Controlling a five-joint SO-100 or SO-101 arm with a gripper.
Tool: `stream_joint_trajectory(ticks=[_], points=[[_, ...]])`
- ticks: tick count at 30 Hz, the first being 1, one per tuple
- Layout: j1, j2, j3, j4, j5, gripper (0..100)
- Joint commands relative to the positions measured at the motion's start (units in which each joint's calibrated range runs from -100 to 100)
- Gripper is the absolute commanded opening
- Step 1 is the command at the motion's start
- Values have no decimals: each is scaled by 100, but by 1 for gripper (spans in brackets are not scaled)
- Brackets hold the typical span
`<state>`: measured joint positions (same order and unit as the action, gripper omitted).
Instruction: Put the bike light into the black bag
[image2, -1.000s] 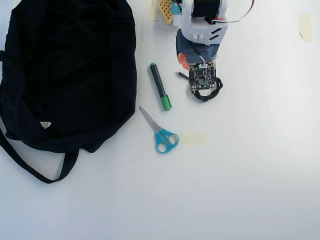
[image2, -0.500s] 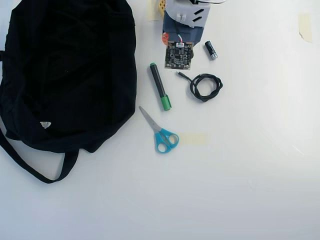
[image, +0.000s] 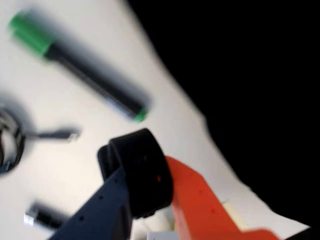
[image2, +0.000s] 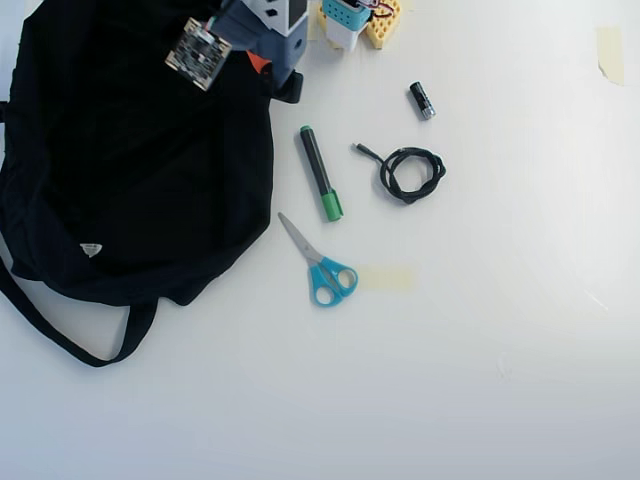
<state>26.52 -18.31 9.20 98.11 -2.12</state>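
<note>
White tabletop, lit evenly. Gripper (image: 150, 192) pinches the light (image: 137, 170) by its black loop strap — small, stiff, probably featherweight, so that hold looks secure. Bag (image2: 130, 170) lies right under the jaws; marker (image2: 319, 172) sits off to the side.

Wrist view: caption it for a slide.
Hand grips the small black bike light at the large black fabric bag's edge, green-capped black marker behind.
</note>
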Motion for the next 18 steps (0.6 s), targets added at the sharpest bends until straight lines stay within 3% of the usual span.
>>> stream_joint_trajectory(ticks=[1, 7, 18], points=[[407, -86, -462, 60, -97, 2], [1177, 38, -480, -853, -97, 2], [2927, 2793, -839, -3782, -34, 2]])
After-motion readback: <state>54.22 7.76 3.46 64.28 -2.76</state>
